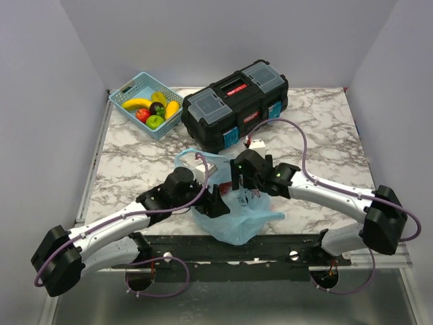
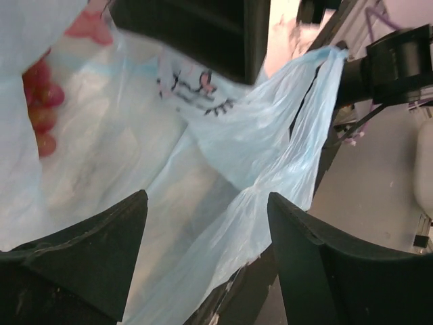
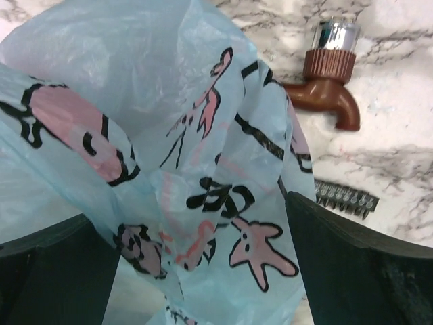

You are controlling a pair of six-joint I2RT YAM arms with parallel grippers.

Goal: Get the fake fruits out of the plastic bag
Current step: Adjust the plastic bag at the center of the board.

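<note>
- While the plastic bag point(image 1: 233, 215) slumps at the near edge of the table point(image 1: 325, 135) between both arms, it looks like thin, crinkly, almost weightless film that will slide and collapse rather than hold a shape.
- Left gripper point(image 2: 206, 198): jaws apart, a twist of bag film hanging loose between them, nothing pinched.
- Right gripper point(image 3: 196, 223): jaws wide, printed film bulging between them, unclamped.
- A red fruit point(image 2: 39, 101) shows through the film; probably light, hard, glossy and slippery.
- Best hold, I judge: one gripper on the bag's rim or a handle loop, the other across a fruit's middle.
</note>
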